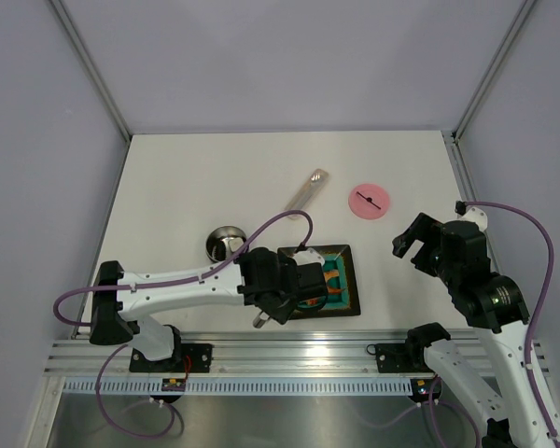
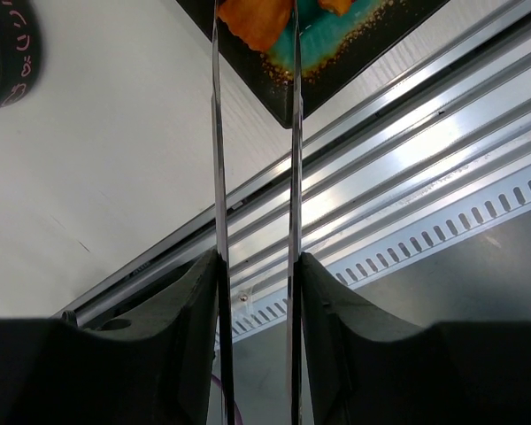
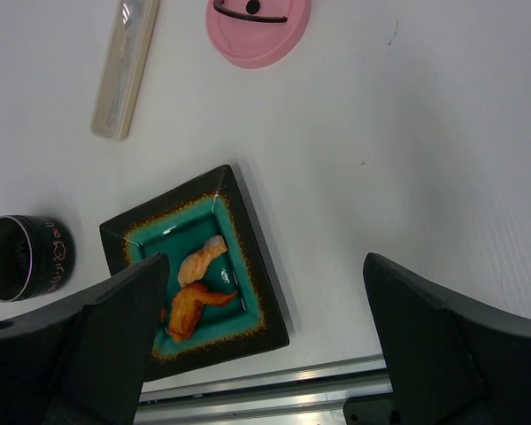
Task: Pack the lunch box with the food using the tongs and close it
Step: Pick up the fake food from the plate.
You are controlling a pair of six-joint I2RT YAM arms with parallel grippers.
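A: Left gripper [image 2: 257,263] first. What do we log?

B: We log it closed on the tongs [image 2: 219,177]. Both thin arms run up between its fingers [image 2: 181,301], each arm flat against a finger's inner face. The arms are narrow and near parallel.

A: And the tips?

B: They run off the top of the left wrist view, over the teal plate [image 2: 336,66], with an orange food piece [image 2: 257,18] between the two arms. We cannot tell if it is pinched (the tips are cut off).

A: From above?

B: We see that gripper over the plate's left part, close to the near edge of the table [image 1: 187,177]. A silvery end of the tongs pokes out behind it toward the rail.

A: Right gripper [image 1: 411,240]?

B: Fingers spread wide, holding nothing, in the air to the right of the plate and well apart from it.

A: Lunch box?

B: The steel tin [image 1: 226,245] stands upright and uncovered, near the plate's far left corner. Its pink lid [image 1: 370,200] lies flat with the black handle up, well apart from the tin, beyond the plate to the right.

A: Anything else?

B: The right wrist view gives us two orange pieces side by side on the plate's teal centre. A flat silvery utensil [image 1: 308,189] lies slanted between the tin and the lid, farther back.
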